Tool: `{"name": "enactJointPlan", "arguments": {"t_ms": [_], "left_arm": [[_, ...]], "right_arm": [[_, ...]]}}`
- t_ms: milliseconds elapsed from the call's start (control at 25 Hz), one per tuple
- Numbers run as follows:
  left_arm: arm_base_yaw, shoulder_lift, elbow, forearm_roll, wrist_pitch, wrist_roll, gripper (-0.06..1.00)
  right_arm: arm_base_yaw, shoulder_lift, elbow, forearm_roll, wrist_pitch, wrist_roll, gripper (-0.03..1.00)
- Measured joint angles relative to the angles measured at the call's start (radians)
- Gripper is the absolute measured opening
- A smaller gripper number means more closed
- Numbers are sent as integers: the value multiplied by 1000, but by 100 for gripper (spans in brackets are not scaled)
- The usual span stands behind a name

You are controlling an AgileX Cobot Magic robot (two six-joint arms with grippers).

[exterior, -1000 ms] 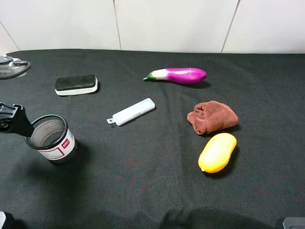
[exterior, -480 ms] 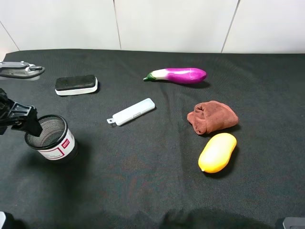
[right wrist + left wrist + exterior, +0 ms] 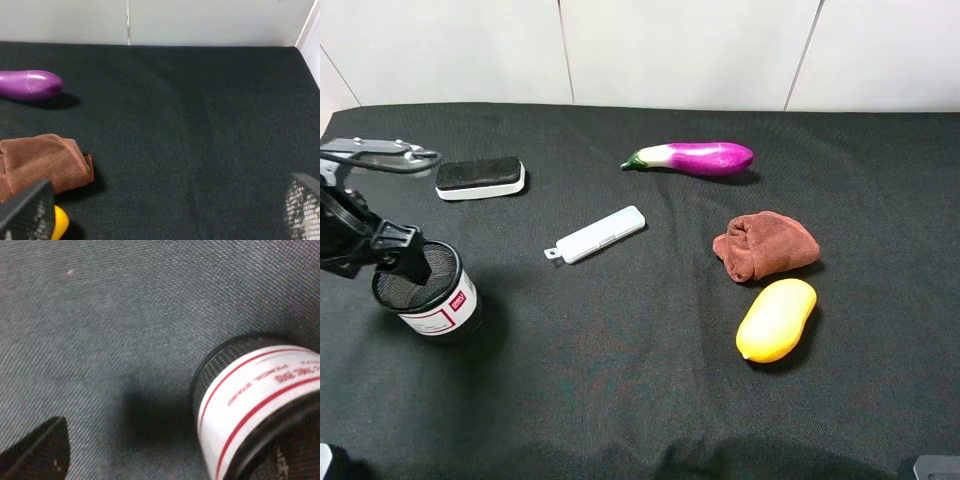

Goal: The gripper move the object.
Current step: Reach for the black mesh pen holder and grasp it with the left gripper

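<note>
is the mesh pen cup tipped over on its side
No, the pen cup stands upright with its open mouth facing up.

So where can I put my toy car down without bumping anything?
The biggest bare patch is the front middle of the black tablecloth, between the pen cup and the yellow mango. There's also room at the far right, past the brown cloth and eggplant. It's crowded where the cloth and mango sit close together.

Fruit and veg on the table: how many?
2. Purple eggplant at the far middle; yellow mango at the near right, just in front of the brown cloth. Nothing looks hidden.
</note>
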Motion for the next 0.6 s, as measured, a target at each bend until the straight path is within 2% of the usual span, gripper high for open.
{"name": "enactJointPlan", "arguments": {"t_ms": [240,600], "left_arm": [[-20,92,-1,-4,-37,0,85],[-20,98,-1,-4,-68,-1,85]], "right_arm": [[0,0,0,1,0,0,69],[0,0,0,1,0,0,69]]}}
